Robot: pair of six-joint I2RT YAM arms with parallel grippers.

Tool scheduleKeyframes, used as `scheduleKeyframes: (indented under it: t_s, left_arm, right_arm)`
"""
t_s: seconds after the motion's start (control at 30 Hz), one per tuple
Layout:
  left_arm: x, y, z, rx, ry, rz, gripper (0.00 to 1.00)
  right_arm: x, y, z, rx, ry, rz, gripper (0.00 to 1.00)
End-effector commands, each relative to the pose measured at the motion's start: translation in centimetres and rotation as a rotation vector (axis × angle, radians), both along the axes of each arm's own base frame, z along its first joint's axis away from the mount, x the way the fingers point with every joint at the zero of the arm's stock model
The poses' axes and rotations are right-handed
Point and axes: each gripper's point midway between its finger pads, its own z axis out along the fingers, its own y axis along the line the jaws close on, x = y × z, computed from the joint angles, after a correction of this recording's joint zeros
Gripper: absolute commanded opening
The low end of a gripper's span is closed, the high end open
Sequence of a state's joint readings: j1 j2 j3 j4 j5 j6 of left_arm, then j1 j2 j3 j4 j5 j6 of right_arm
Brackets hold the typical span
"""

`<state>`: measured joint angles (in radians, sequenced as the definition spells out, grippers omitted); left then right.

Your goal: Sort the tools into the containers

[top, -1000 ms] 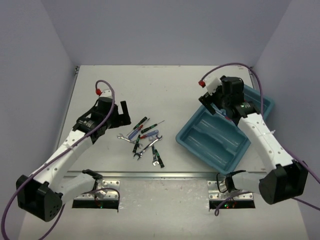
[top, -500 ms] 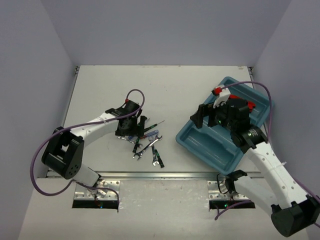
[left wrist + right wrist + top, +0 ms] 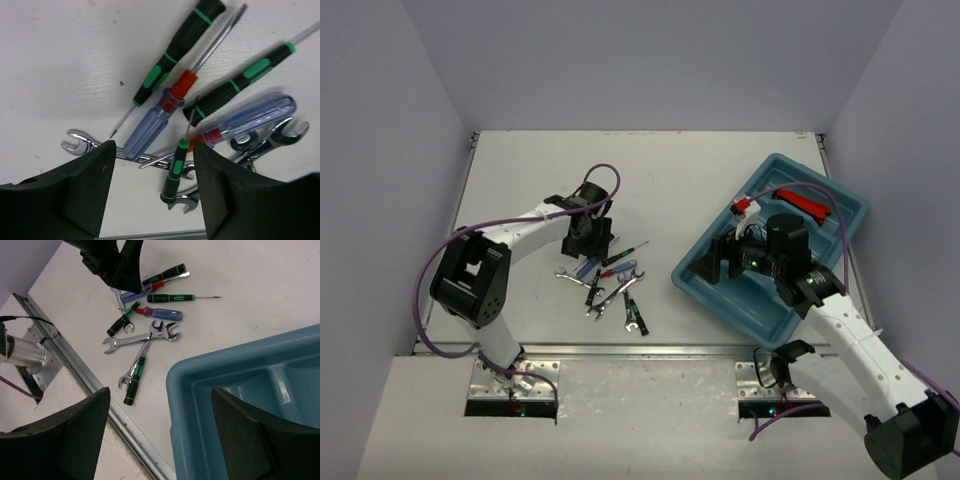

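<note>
The tools lie in a loose pile (image 3: 605, 278) at the table's middle: thin black-and-green screwdrivers, blue-handled screwdrivers and silver wrenches. My left gripper (image 3: 590, 240) is open and empty, low over the pile's far left edge. In the left wrist view (image 3: 152, 190) a black-and-green screwdriver (image 3: 175, 172) and a blue-handled screwdriver (image 3: 152, 127) lie between its fingers. The teal tray (image 3: 715, 285) sits at the right with a red-handled tool (image 3: 804, 203) in its far part. My right gripper (image 3: 725, 262) is open and empty over the tray's left corner (image 3: 200, 385).
A metal rail (image 3: 640, 350) runs along the table's near edge, close to the nearest screwdriver (image 3: 134, 385). The left gripper (image 3: 117, 262) shows at the top of the right wrist view. Grey walls close in the table's sides and back.
The left arm swung right and came down over the tool pile. The right gripper moved from the tray's far part to its left corner; a red-handled tool now shows in the tray.
</note>
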<state>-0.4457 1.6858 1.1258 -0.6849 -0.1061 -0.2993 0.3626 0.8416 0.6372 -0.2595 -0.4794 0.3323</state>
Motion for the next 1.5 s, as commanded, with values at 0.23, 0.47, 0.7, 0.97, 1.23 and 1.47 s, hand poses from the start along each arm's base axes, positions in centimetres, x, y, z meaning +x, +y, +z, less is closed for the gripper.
scheduleKeyframes:
  t_s: [0.23, 0.47, 0.7, 0.97, 1.23, 1.47]
  left_arm:
    - [0.4, 0.8, -1.3, -0.035, 0.048, -0.007, 0.5]
    - [-0.4, 1.2, -2.3, -0.043, 0.074, -0.003, 0.44]
    - [-0.6, 1.4, -3.7, -0.022, 0.106, -0.001, 0.37]
    - [-0.6, 1.4, -4.5, -0.014, 0.117, 0.001, 0.33]
    - [-0.5, 0.9, -4.0, -0.01, 0.1, -0.015, 0.21]
    - [0.1, 0.6, -2.7, -0.019, 0.054, -0.02, 0.02]
  right_arm:
    - [-0.7, 0.3, 0.0, 0.016, -0.073, 0.057, 0.8]
    - [-1.1, 0.8, -0.2, 0.031, -0.062, 0.098, 0.78]
    - [-1.9, 1.5, -0.1, 0.055, -0.053, 0.158, 0.78]
    - [-2.0, 1.6, -0.3, 0.057, -0.045, 0.17, 0.78]
    - [-1.9, 1.6, -0.4, 0.057, -0.043, 0.17, 0.77]
    - [-1.9, 1.7, -0.4, 0.058, -0.034, 0.172, 0.77]
